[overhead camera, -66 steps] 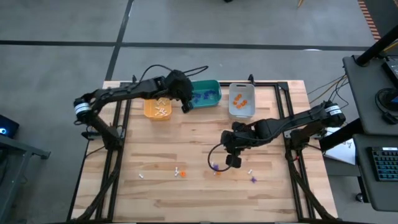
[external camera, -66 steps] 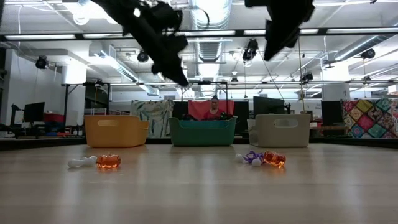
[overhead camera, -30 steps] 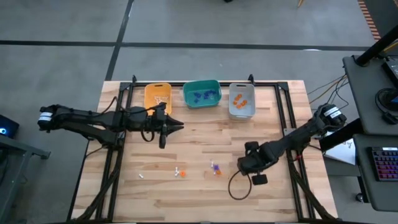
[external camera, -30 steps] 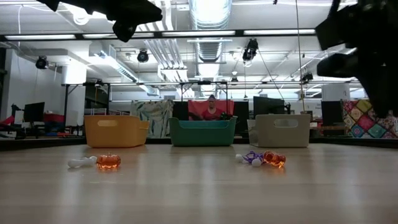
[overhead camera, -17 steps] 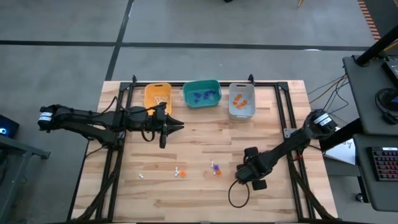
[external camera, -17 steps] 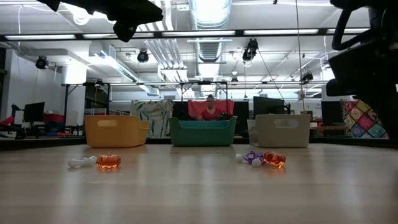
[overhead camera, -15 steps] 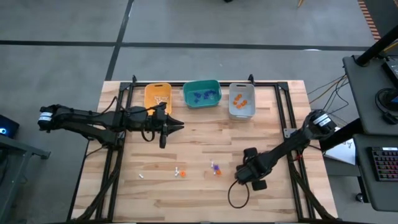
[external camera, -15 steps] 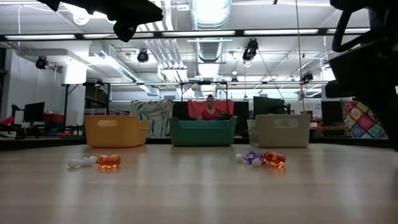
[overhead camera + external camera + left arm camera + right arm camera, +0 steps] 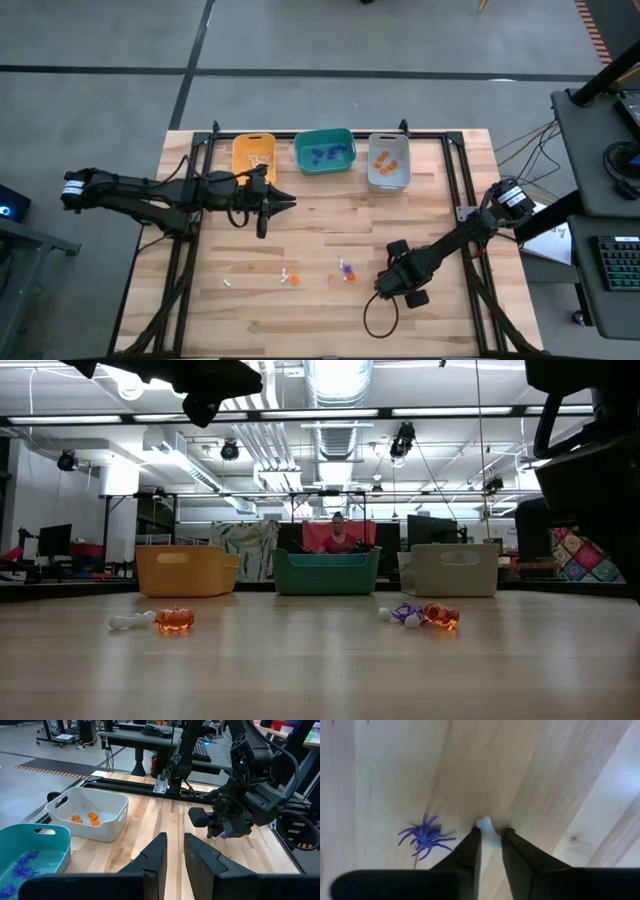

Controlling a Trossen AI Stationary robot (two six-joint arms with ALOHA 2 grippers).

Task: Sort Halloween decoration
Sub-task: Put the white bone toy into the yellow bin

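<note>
I'm pressing my right gripper (image 9: 490,836) down onto the table (image 9: 320,315), on the side of the purple spider (image 9: 425,837) nearer the bins, and my fingers are closing narrowly around a small white trinket (image 9: 487,827) — it's pinched between the tips but not lifted yet. The spider is lying just beside it, untouched. My left gripper (image 9: 171,851) is hovering near the yellow bin (image 9: 254,160), fingers nearly together, holding nothing.

Progress, judging by what's lying where: sorting looks mostly done. The teal bin (image 9: 325,151) is holding purple-blue pieces, the grey bin (image 9: 389,160) orange ones, the yellow bin white ones. Still loose on the table — an orange pumpkin (image 9: 174,619) and a white piece (image 9: 131,622) together, well apart from an orange-and-purple cluster (image 9: 420,614), plus the spider and the white piece I'm gripping. So a handful of pickups left, I'm guessing.
</note>
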